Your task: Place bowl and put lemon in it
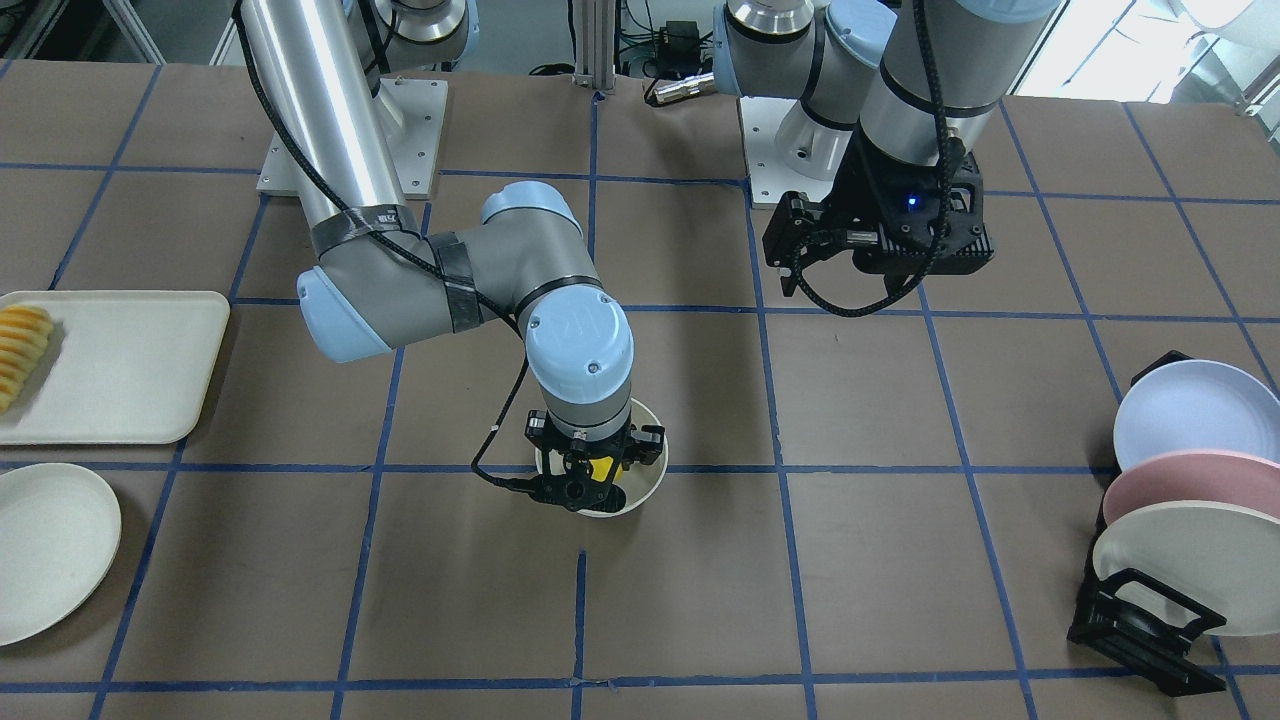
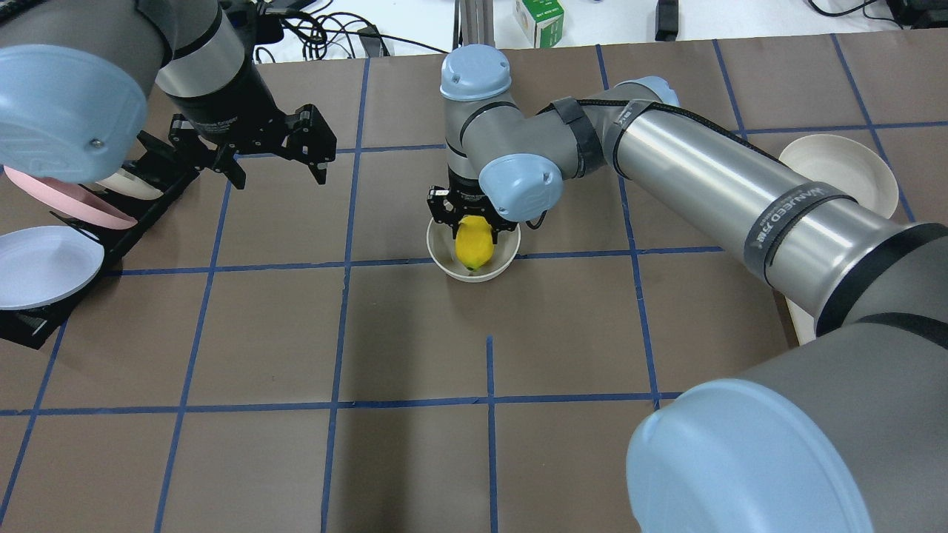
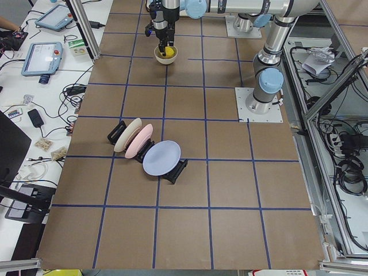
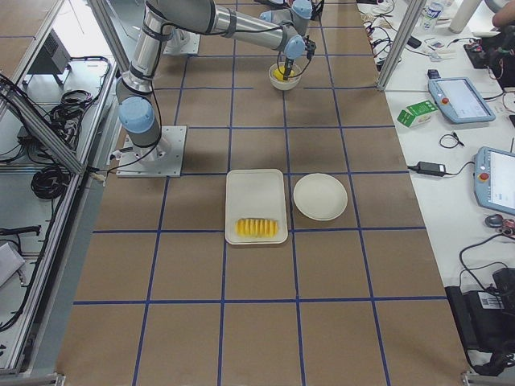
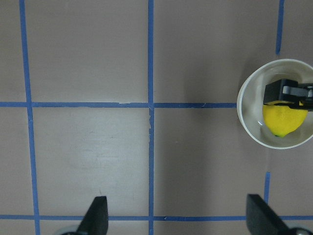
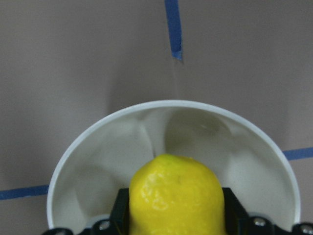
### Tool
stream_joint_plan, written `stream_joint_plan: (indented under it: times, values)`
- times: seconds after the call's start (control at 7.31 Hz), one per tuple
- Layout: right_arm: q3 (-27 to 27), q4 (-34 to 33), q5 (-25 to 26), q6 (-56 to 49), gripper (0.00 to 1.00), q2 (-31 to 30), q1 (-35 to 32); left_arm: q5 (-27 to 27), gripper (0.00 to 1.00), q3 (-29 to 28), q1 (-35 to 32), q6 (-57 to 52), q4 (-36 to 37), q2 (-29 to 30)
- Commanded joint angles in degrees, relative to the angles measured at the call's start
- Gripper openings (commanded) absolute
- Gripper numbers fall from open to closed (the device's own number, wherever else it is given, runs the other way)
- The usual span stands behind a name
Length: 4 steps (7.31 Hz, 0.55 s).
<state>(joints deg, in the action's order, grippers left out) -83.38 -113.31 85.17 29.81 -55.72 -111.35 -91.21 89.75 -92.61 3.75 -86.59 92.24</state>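
The cream bowl (image 2: 441, 259) stands upright on the table near the centre, also in the front view (image 1: 650, 485), and at the right edge of the left wrist view (image 5: 244, 120). My right gripper (image 2: 474, 231) reaches down into it and is shut on the yellow lemon (image 2: 475, 249). In the right wrist view the lemon (image 6: 176, 193) sits between the black pads (image 6: 232, 208), low inside the bowl (image 6: 98, 142). My left gripper (image 2: 278, 172) hovers open and empty above the table, well to the bowl's side; its fingertips (image 5: 99, 215) show spread apart.
A black rack with pastel plates (image 1: 1185, 500) stands on my left side. A cream tray (image 1: 130, 370) with orange-yellow slices (image 1: 22, 350) and a flat cream plate (image 1: 50, 550) lie on my right side.
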Motion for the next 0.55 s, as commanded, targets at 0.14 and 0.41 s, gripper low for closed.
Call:
stream_joint_plan:
  times: [0.14,0.41]
  values:
    - [-0.03,0.11,0.79,-0.45,0.90,0.27,0.08,-0.82,1.00,-0.11,0.06,-0.06,-0.07,-0.48]
    - [0.50,1.07,0.88,-0.46,1.00,-1.74,0.61,-0.64,1.00,-0.37,1.46,-0.15,0.02,-0.05]
